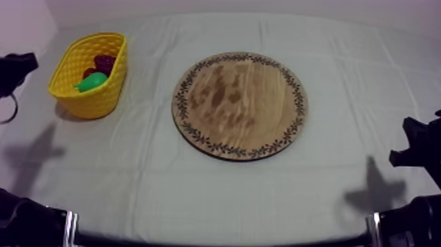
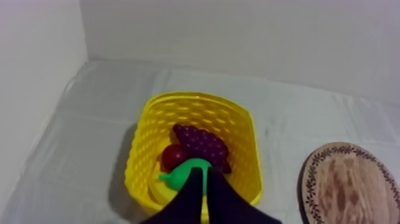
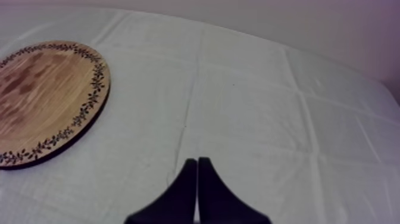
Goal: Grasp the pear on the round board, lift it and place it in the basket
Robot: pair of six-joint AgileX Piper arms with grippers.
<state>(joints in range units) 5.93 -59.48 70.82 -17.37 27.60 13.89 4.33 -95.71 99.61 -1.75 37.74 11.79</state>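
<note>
Looking from above, the pear (image 1: 92, 81) lies inside the yellow basket (image 1: 98, 100) and the wooden board (image 1: 239, 105) is bare, so placing seems done. At the left wrist, the left end effector (image 2: 204, 174) faces the basket, pinched together, empty. At the right wrist, the right end effector (image 3: 197, 165) is likewise closed on nothing above the worktop (image 3: 268, 107); I judge only a retreat is needed.

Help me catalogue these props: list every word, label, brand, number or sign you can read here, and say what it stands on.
There is no readable text in any view.
The wooden board has only a leaf ornament round its rim, no letters.
The yellow basket has a plain woven wall and no label.
The pear and grapes inside it show no sticker.
The cloth is unprinted.
</note>
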